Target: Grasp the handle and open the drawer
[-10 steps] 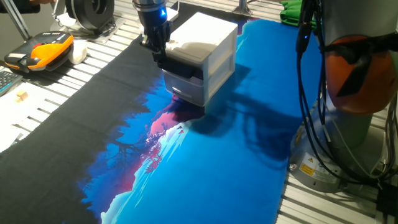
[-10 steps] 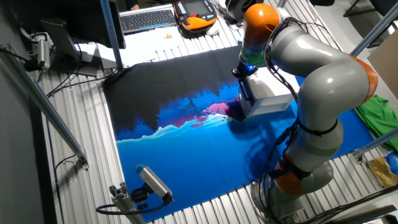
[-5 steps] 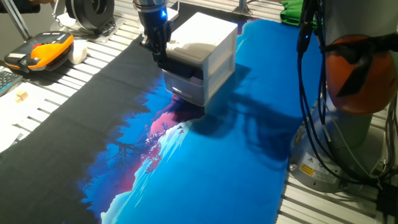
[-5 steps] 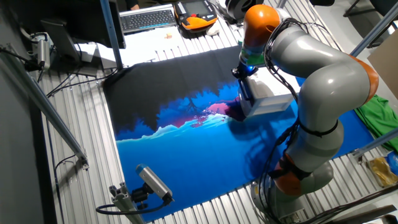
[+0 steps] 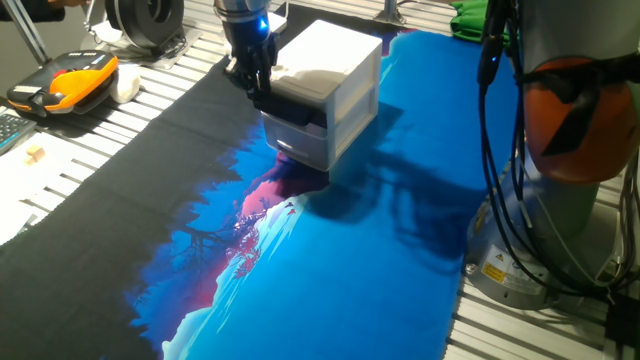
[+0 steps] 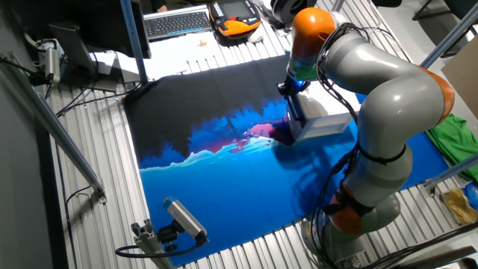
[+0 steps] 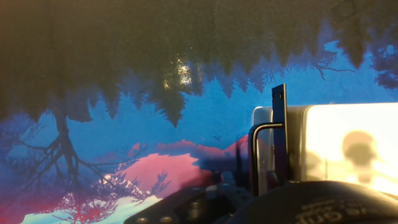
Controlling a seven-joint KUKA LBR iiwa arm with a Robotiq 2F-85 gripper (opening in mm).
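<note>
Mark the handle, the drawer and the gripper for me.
handle [image 7: 279, 134], hand view, middle of the black bar.
drawer [image 5: 300, 117], one fixed view, its front.
gripper [image 5: 256, 88], one fixed view, between the fingertips, at the drawer's front.

a slatted metal table is covered by a blue-and-black printed mat — a keyboard is seen at the far edge.

A blue, black and pink landscape-print mat covers the worktop below the end effector. Well off to its side lie an orange-and-black pendant, a keyboard and, on the far side, green cloth.
</note>
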